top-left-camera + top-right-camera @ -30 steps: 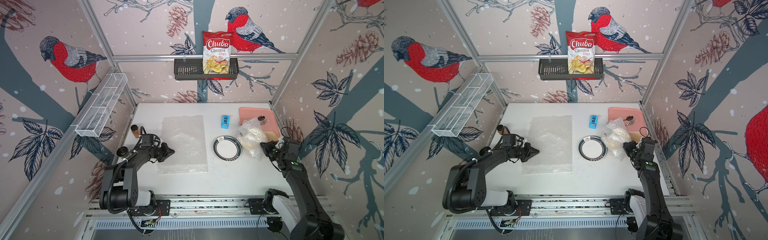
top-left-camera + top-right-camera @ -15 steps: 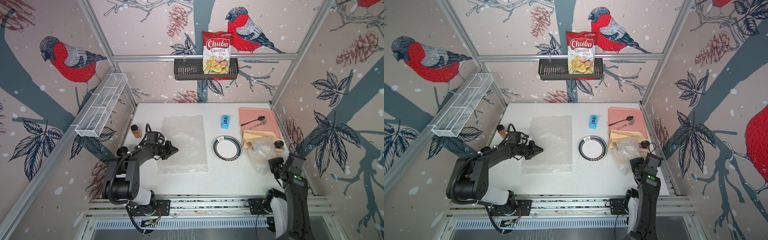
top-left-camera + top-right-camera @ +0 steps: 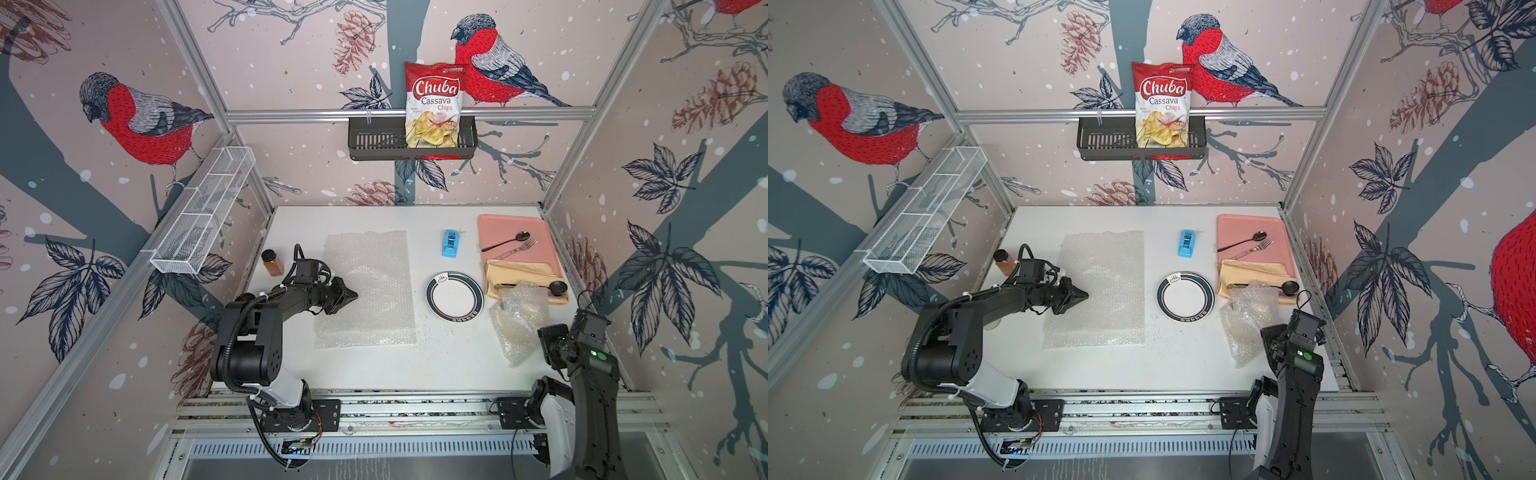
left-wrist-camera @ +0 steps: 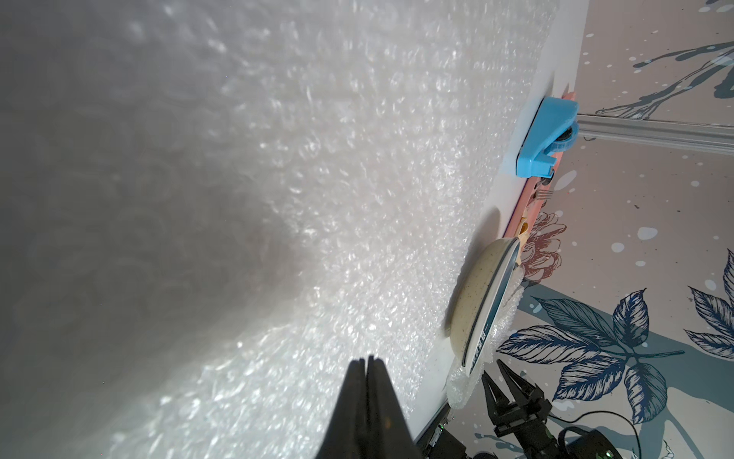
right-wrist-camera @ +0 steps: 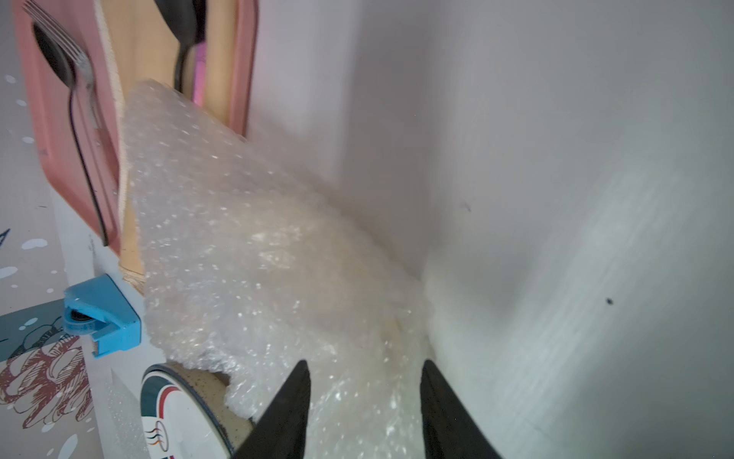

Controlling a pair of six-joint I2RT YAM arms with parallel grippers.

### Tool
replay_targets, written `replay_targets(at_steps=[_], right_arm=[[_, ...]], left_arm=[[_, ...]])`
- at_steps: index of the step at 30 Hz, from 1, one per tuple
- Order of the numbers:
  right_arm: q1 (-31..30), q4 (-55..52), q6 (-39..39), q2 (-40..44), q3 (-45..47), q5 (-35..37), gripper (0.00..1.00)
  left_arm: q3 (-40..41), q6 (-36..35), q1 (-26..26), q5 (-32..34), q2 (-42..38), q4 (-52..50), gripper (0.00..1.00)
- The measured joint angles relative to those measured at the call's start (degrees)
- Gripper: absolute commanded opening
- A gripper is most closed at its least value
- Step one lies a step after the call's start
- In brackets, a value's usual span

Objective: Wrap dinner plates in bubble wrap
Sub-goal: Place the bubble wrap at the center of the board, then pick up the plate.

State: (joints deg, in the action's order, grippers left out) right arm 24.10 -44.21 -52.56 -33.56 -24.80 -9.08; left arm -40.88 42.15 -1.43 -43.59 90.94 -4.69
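Right wrist view: my right gripper (image 5: 365, 367) has its jaws apart, clamping nothing, with crumpled bubble wrap (image 5: 258, 258) just ahead, overlapping the tan napkin (image 5: 139, 43) on the pink tray (image 5: 47, 159). In both top views the dinner plate (image 3: 455, 296) (image 3: 1185, 297) sits bare at centre-right, between that wrap and the flat sheet (image 3: 365, 291); my left gripper (image 3: 354, 296), closed and empty, is at the sheet's left edge

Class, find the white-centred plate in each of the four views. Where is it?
In a top view: plate between flat bubble wrap and pink tray.
In a top view: plate, same place.
Left wrist: plate edge-on, beyond the flat bubble wrap.
Right wrist: plate beside the crumpled bubble wrap.
Shared landmark: blue dispenser, in all four.
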Motion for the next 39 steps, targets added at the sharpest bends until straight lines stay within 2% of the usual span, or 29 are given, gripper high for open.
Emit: replay_targets(at_steps=[6, 11, 13, 19, 23, 28, 33, 39], right_arm=[[0.31, -1.73, 0.15, -0.87, -5.14, 2.58, 0.49], [-1.53, 1.29, 2.84, -6.97, -8.52, 1.22, 0.48], [-5.53, 3.37, 4.57, -10.84, -10.51, 0.63, 0.51], [-22.71, 9.66, 9.66, -25.09, -18.51, 1.79, 0.52], [-30.05, 14.29, 12.39, -35.74, -21.46, 2.62, 0.52], [-34.8, 18.6, 13.84, -44.41, -23.41, 2.82, 0.52], [-37.57, 22.93, 15.08, -50.77, -24.92, 2.58, 0.49], [-40.06, 25.94, 15.08, -54.66, -24.7, 1.75, 0.45]], left_arm=[[-1.75, -0.02, -1.44, 0.17, 1.31, 0.42, 0.07], [-3.76, -0.04, -6.01, 0.59, 2.84, 0.68, 0.09], [-4.55, 0.02, -8.61, 0.57, 3.58, 1.42, 0.1], [-7.1, 1.03, -15.54, 0.15, 5.88, 3.13, 0.16], [-10.54, 1.07, -20.35, 0.0, 8.28, 4.44, 0.33], [-14.29, 1.55, -24.37, -0.17, 12.41, 5.88, 0.43], [-19.52, 2.49, -28.17, 0.09, 17.62, 6.93, 0.45], [-23.82, 2.36, -30.49, 0.42, 21.2, 6.84, 0.45]])
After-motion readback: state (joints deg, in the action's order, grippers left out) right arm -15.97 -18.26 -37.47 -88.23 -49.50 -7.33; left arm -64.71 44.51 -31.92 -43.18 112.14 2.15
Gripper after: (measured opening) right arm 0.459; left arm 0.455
